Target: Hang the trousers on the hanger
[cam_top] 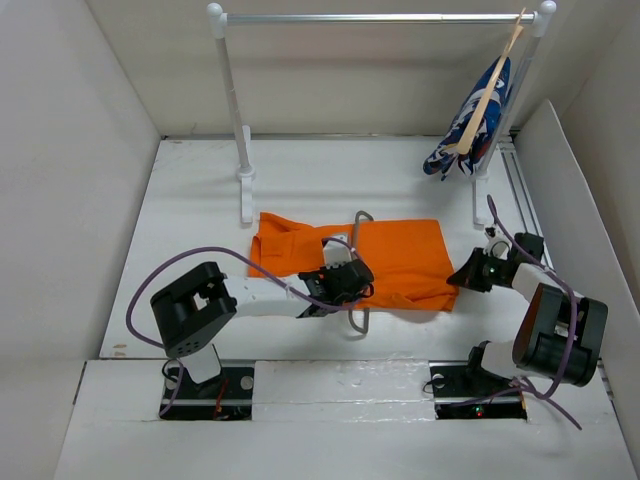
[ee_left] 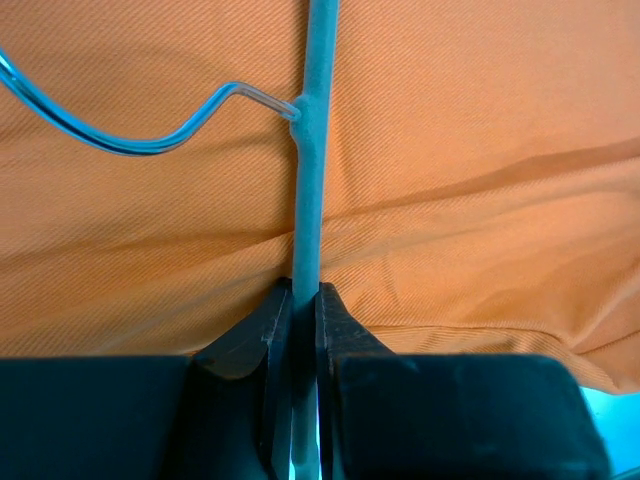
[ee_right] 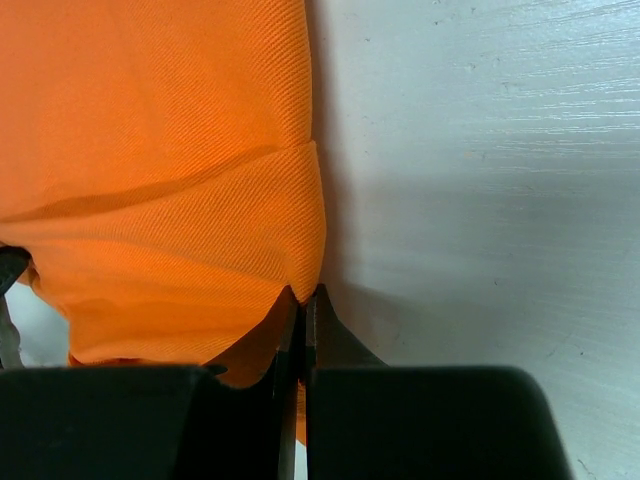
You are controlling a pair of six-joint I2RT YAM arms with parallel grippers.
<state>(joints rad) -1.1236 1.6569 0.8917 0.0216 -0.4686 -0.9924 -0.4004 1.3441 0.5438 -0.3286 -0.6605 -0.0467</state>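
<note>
The orange trousers (cam_top: 405,255) lie flat across the middle of the table. The grey wire hanger (cam_top: 358,322) crosses them front to back, one end (cam_top: 362,215) poking out past their far edge. My left gripper (cam_top: 350,283) sits over the trousers' middle, shut on the hanger. In the left wrist view the wire (ee_left: 310,150) runs straight up from between the fingers (ee_left: 270,320), with orange cloth (ee_left: 480,120) behind it. My right gripper (cam_top: 462,278) is at the trousers' right edge. In the right wrist view it (ee_right: 303,295) is shut on the corner of the orange cloth (ee_right: 150,150).
A white clothes rack spans the back, with a metal rail (cam_top: 380,17) and a left post (cam_top: 235,110) whose foot stands just beyond the trousers. A wooden hanger with a blue patterned garment (cam_top: 475,120) hangs at the rail's right end. White walls enclose the table (ee_right: 480,150).
</note>
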